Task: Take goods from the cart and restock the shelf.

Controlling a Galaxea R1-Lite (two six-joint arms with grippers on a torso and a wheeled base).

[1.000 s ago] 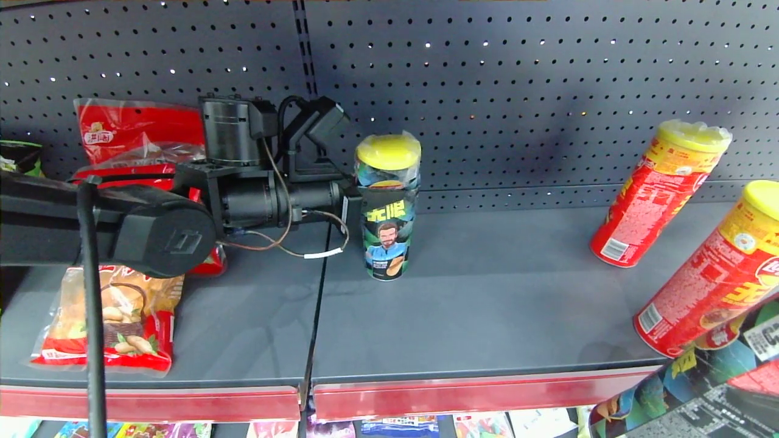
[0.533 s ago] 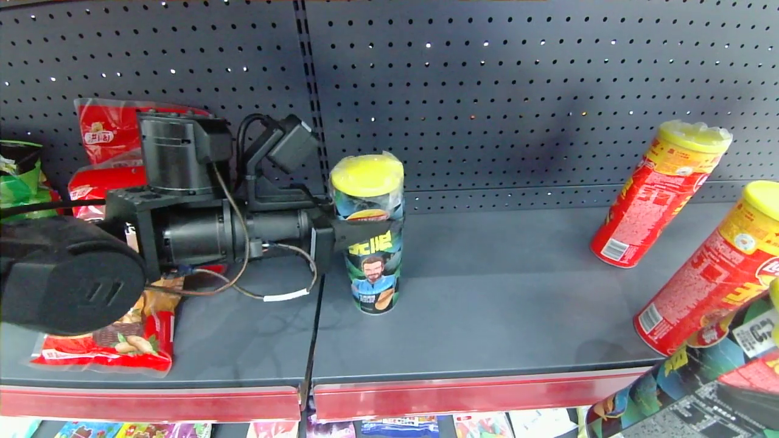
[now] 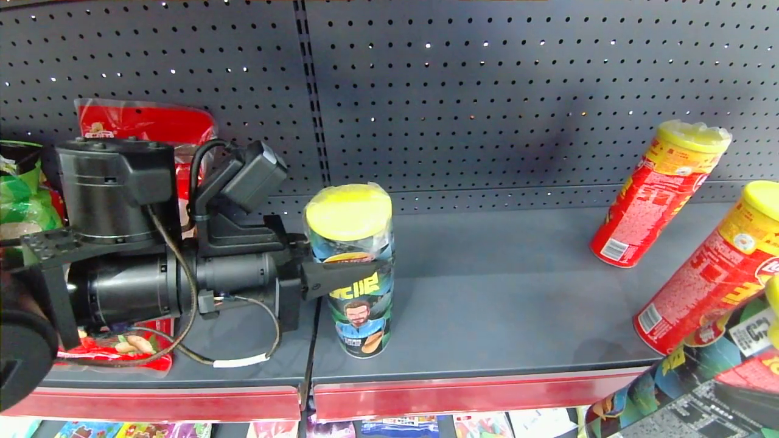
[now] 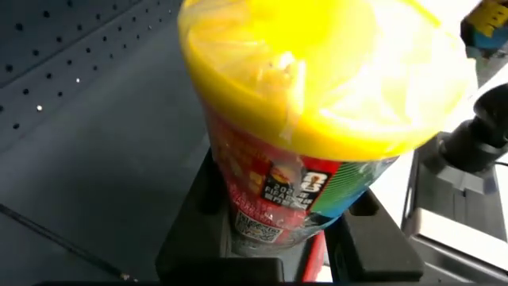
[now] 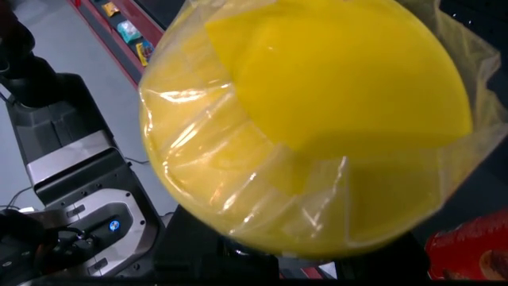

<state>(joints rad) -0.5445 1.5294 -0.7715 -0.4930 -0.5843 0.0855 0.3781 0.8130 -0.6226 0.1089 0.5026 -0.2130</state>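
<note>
Drawn back toward the front lip of the shelf (image 3: pixel 487 304) over the last second, can and all. Left gripper (image 3: pixel 356 271), fingers (image 3: pixel 338 275) clamped on the green chip can (image 3: pixel 360 319) (yellow lid, plastic-wrapped), upright near the front edge, beside the shelf seam. Two red chip cans (image 3: pixel 660 194) standing, well apart to the right.

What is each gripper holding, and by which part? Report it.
The left gripper clamps the dark can around its mid-body, below the yellow lid. The right gripper holds a second can; its grip spot is hidden.
</note>
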